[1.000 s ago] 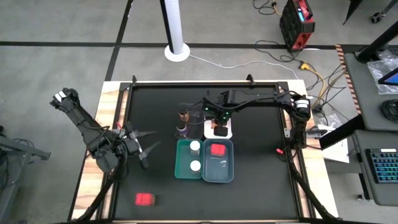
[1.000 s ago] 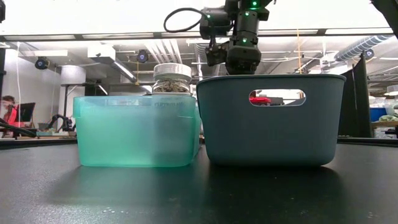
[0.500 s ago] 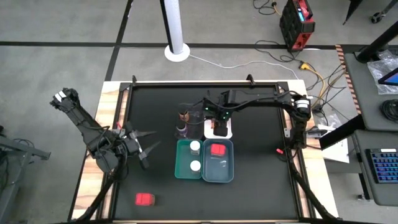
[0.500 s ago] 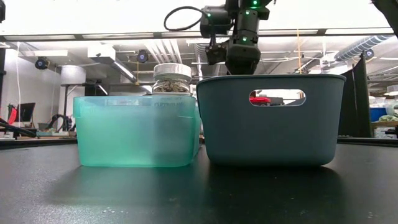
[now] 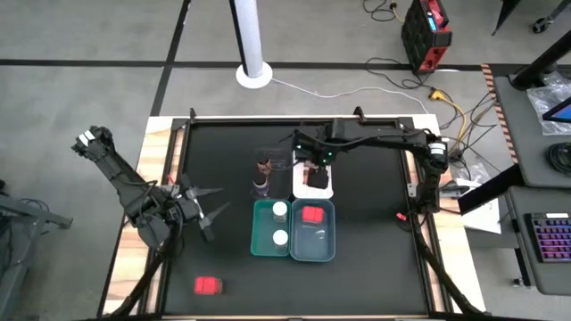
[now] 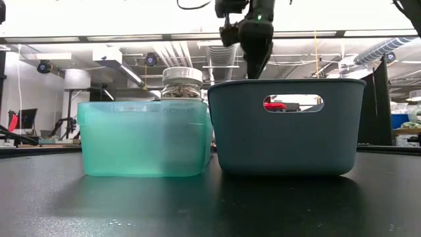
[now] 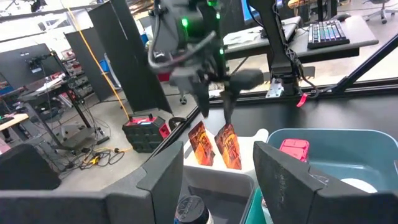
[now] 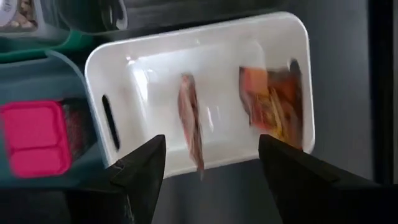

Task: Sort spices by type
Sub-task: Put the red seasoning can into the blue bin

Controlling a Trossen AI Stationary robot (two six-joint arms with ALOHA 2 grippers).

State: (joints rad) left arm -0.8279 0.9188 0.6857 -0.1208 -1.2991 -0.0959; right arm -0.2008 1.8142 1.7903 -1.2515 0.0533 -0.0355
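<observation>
Two clear packets of orange-red contents stand in the white tray (image 8: 118,74). One packet (image 8: 191,127) is seen edge-on, and the other (image 8: 272,106) leans by the tray's end wall. My right gripper (image 8: 214,168) hangs open above them, pointing down and holding nothing; it also shows in the high view (image 5: 314,171). My left gripper (image 5: 212,203) waits open and level at the table's left. One red box (image 5: 311,214) lies in the grey-blue tray (image 5: 326,248). A second red box (image 5: 207,285) lies on the table near its front left.
The teal tray (image 5: 260,228) holds two white-capped jars (image 5: 280,210) (image 5: 280,237). Left of the white tray, two dark bottles (image 5: 263,163) (image 5: 260,185) stand in a clear tray. The four trays are packed together at mid-table, with bare black table on both sides.
My right gripper has risen straight up out of the white tray and now hangs above the trays' rims. The packets stay in the tray. My left arm has kept still.
</observation>
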